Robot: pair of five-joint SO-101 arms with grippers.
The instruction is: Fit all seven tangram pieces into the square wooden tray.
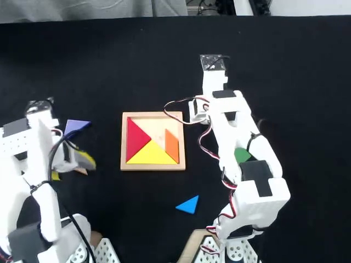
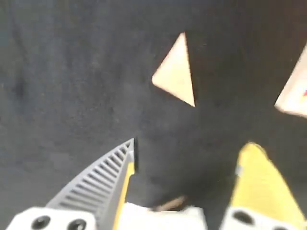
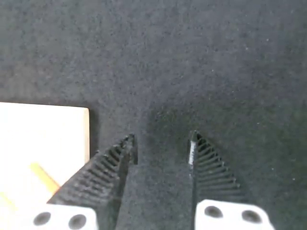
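Right beside the square wooden tray (image 1: pixel 124 143), right gripper (image 3: pixel 162 143) sits with jaws released; left gripper (image 2: pixel 192 163) gapes too, near a pale triangular piece (image 2: pixel 175 73).

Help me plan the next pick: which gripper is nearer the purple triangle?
Left. The left gripper is just beside the purple triangle; the right gripper is across the tray from it.

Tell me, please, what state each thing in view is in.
Wooden tray: partly filled.
Red triangle: in tray.
Yellow triangle: in tray.
Orange piece: in tray.
Blue triangle: loose on cloth.
Purple triangle: loose on cloth.
Left tool: open, empty.
Right tool: open, empty.
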